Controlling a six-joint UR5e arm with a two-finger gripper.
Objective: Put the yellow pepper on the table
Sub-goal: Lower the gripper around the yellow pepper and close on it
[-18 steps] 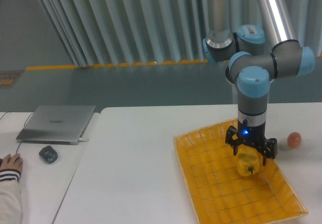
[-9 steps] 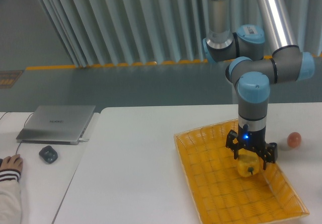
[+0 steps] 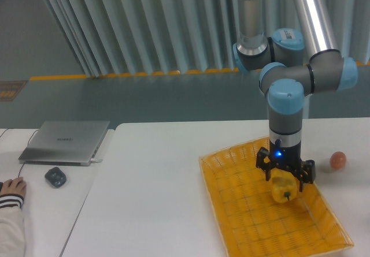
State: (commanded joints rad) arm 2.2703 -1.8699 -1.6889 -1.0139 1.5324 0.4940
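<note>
Gripper [image 3: 285, 183] apparently clamped on yellow pepper [image 3: 284, 189] above basket [image 3: 231, 211]

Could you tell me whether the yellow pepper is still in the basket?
Yes: the yellow pepper sits over the basket, between the hand's fingers.

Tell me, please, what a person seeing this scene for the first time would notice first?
Probably the grey-and-blue arm at right, whose gripper reaches down around the yellow pepper over the orange basket tray. Next, the small orange-pink ball on the white table, and a closed laptop at left.
</note>
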